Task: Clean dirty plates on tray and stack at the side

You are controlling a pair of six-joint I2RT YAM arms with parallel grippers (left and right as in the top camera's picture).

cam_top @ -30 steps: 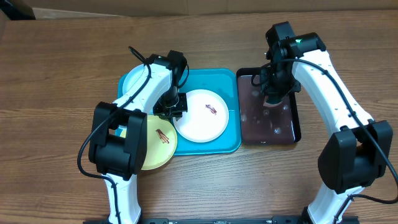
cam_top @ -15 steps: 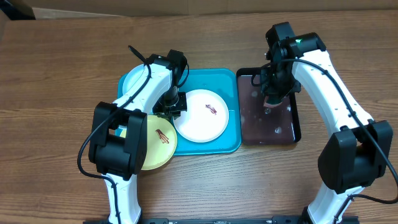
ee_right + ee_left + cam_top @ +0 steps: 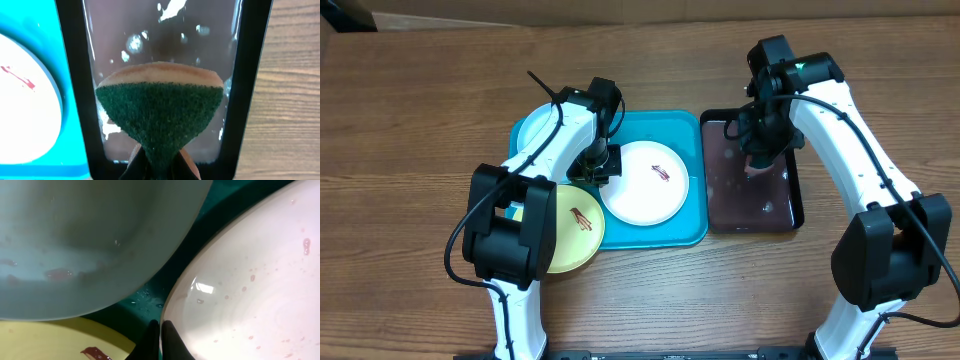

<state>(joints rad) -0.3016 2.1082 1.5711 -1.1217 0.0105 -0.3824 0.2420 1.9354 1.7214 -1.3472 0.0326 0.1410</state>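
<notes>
Plates all on the turquoise tray [image 3: 670, 125], seen from overhead: white plate [image 3: 645, 195] toward 3 o'clock, mint plate [image 3: 533, 130] at 10 o'clock, yellow-green plate [image 3: 578, 228] at 7 o'clock and hanging past the tray's edge over the table [image 3: 420, 100]. Pinched the white plate at its 9 o'clock rim with the left gripper [image 3: 600, 168], fingers almost together on the thin edge. Held a green-faced sponge [image 3: 160, 110] in the right gripper [image 3: 757, 160], fingers tight around it, above the black tray [image 3: 798, 195] at 3 o'clock of the turquoise one. Judged the left grip shallow: could slip off the wet rim on lifting and drop the plate back. Could also drag or tip the mint and yellow-green plates, both very near the fingers. Noted brown smears on the white and yellow-green plates, so no stack at the side yet.
</notes>
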